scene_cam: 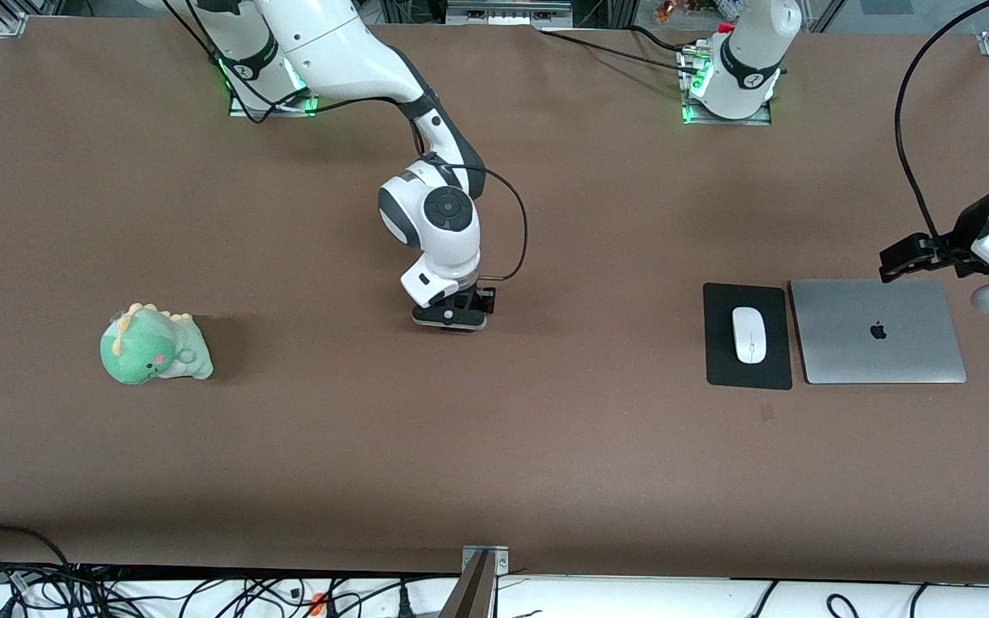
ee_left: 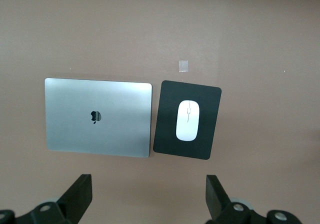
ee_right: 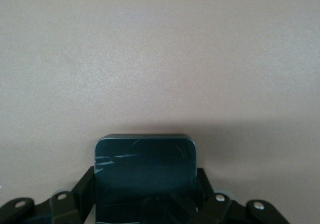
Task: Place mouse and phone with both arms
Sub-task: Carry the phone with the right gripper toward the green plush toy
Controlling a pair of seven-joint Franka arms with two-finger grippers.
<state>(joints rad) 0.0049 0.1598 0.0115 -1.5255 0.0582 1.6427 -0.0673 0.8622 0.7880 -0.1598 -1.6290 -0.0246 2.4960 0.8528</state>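
The white mouse (scene_cam: 749,334) lies on a black mouse pad (scene_cam: 722,365) toward the left arm's end of the table; it also shows in the left wrist view (ee_left: 187,120). My left gripper (ee_left: 148,196) is open and empty, held high over the table beside the laptop's edge farthest from the front camera (scene_cam: 919,256). My right gripper (scene_cam: 452,314) is low over the middle of the table, shut on the black phone (ee_right: 145,166), which sticks out between its fingers (ee_right: 85,186). The phone is mostly hidden under the hand in the front view.
A closed silver laptop (scene_cam: 876,330) lies beside the mouse pad, also in the left wrist view (ee_left: 97,116). A green plush dinosaur (scene_cam: 154,345) sits toward the right arm's end. A small tape mark (scene_cam: 767,412) lies nearer the front camera than the pad.
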